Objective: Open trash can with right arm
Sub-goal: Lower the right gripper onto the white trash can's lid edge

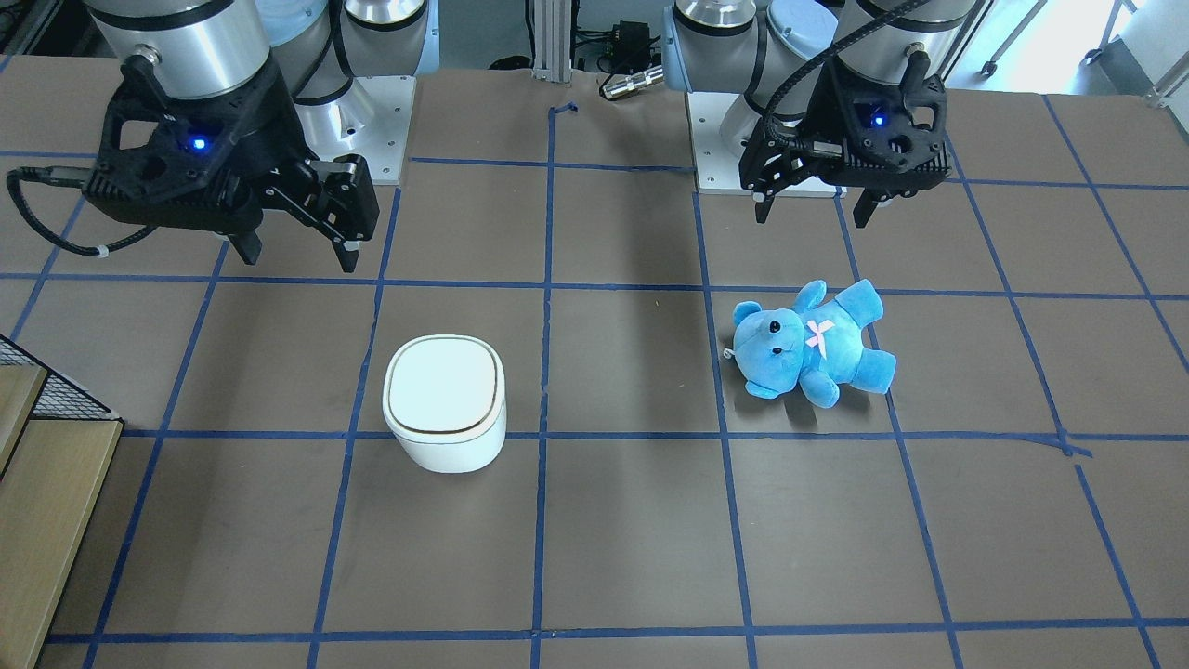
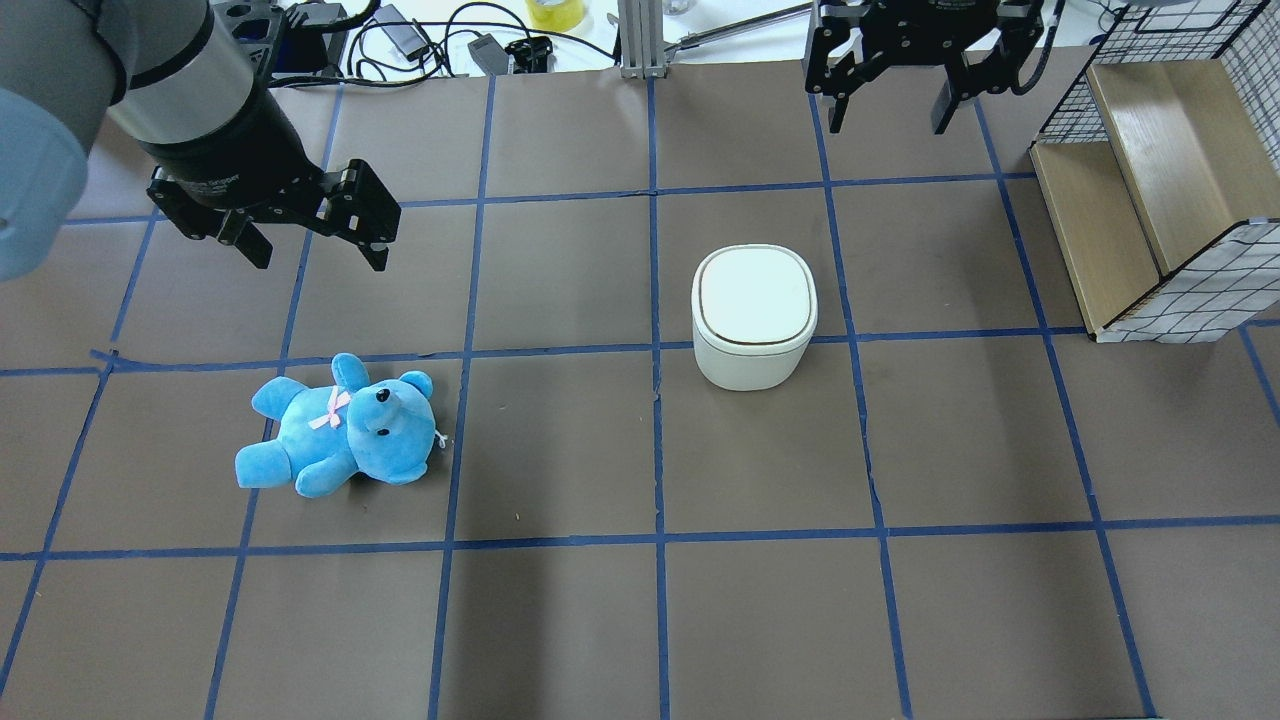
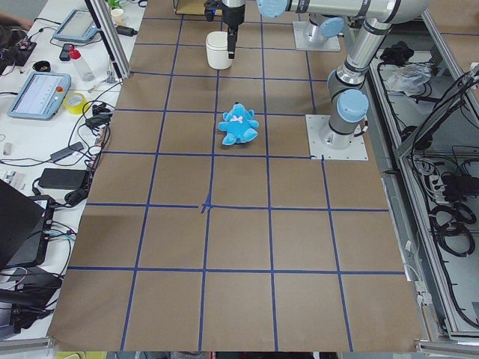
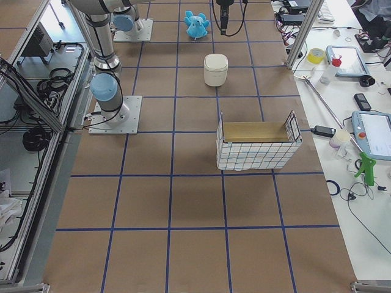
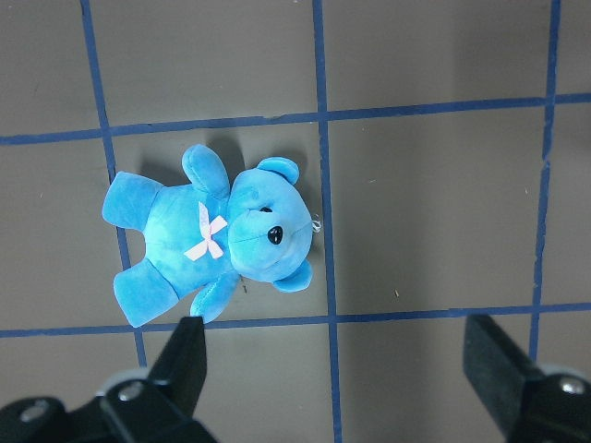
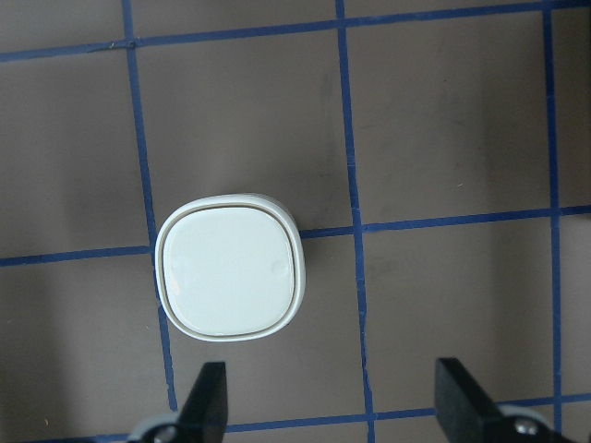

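The trash can (image 1: 446,401) is a small white bin with its lid shut, standing upright on the brown table; it also shows in the overhead view (image 2: 753,315). My right gripper (image 1: 299,255) hangs open and empty above the table, apart from the can. In the right wrist view the can (image 6: 229,268) lies ahead of the open right gripper (image 6: 337,406), slightly left of its centre. My left gripper (image 1: 812,216) is open and empty, up above the teddy bear.
A blue teddy bear (image 2: 340,428) lies on its back, seen under the open left gripper (image 5: 342,369). A wire basket with wooden boards (image 2: 1150,180) stands on the table's right side. Blue tape lines grid the table.
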### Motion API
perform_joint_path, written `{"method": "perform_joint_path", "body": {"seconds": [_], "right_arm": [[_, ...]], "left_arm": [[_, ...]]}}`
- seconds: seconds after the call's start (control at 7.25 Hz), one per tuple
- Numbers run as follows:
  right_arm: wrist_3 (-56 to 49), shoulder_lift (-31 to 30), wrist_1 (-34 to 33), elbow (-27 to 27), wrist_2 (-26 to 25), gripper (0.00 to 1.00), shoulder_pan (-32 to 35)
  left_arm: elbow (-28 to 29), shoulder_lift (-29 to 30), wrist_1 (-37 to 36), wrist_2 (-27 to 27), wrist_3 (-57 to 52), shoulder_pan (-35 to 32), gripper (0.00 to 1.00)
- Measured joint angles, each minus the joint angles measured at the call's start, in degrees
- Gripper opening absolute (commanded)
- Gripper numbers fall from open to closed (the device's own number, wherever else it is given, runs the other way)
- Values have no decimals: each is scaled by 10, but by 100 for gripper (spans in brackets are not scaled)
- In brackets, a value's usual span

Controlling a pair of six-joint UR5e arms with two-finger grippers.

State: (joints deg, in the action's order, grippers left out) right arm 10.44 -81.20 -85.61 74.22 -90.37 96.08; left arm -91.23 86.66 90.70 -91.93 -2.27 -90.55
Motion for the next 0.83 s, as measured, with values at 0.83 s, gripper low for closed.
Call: {"method": "perform_joint_path", "body": {"seconds": [0.83], "right_arm": [[33,36,-244,199,-1,0,25]], "left_arm": [[0,0,0,0,0,0,100]]}}
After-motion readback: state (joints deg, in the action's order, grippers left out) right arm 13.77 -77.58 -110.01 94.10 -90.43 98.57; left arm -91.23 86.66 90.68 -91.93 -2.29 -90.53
